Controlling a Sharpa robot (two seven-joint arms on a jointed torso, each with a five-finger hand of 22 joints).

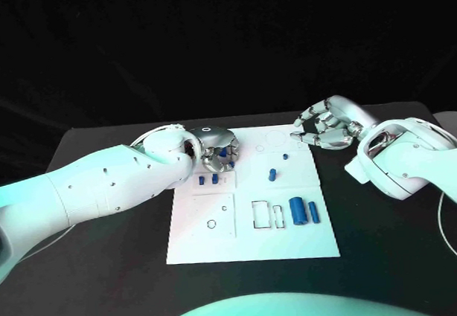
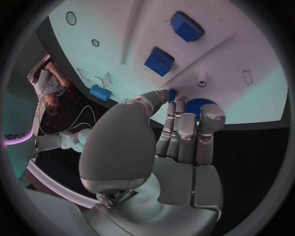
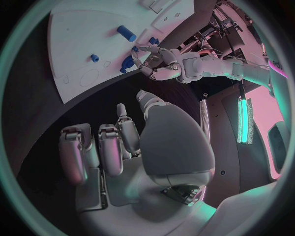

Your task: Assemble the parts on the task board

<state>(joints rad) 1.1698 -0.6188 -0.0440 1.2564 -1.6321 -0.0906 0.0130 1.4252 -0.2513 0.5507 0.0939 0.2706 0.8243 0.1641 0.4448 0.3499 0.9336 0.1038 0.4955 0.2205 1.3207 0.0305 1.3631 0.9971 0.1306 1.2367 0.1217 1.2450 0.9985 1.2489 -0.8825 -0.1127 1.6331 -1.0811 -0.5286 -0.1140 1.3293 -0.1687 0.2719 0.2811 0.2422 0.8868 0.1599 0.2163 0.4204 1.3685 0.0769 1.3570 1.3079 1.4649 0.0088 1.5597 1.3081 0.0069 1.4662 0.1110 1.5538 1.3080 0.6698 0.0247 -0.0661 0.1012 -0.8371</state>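
Blue gear (image 2: 198, 105) at the board's (image 1: 301, 245) far left corner, pinched in left hand (image 1: 215, 150) fingertips. Could tilt or slip if pressed off-axis. Blue blocks (image 2: 160, 61) just beside, crowding the fingers. Cylinders (image 1: 298, 211) near the front. Right hand (image 1: 325, 129) curled, empty, beside the far right corner.

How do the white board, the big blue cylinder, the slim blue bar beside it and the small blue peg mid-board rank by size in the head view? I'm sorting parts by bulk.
1. White board
2. Big blue cylinder
3. Slim blue bar, about as long as the cylinder but thinner
4. Small blue peg
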